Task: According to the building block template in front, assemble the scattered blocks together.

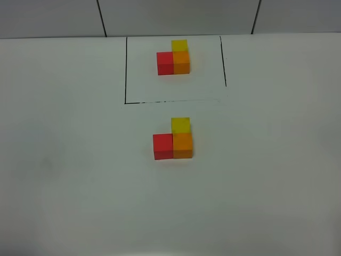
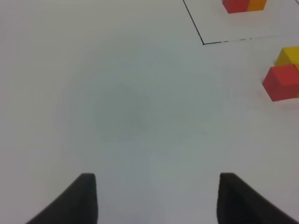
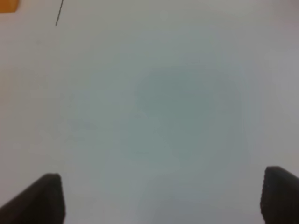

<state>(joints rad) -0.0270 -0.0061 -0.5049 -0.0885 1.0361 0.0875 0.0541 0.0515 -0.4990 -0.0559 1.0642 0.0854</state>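
Observation:
The building block template (image 1: 173,60) is an L of red, orange and yellow cubes inside a thin black drawn rectangle (image 1: 126,69) at the back of the white table. In front of it, outside the frame, the scattered blocks lie joined in the same L: red (image 1: 162,145) left, orange (image 1: 183,144) right, yellow (image 1: 180,125) behind the orange. The left wrist view shows the red block (image 2: 282,82) and yellow block (image 2: 289,56) off to one side of my left gripper (image 2: 156,198), which is open and holds nothing. My right gripper (image 3: 163,198) is open over bare table.
No arm shows in the exterior high view. The white table (image 1: 266,176) runs back to a tiled wall (image 1: 176,16). In the right wrist view a sliver of an orange cube (image 3: 8,4) and a black line (image 3: 58,13) sit at the frame's corner.

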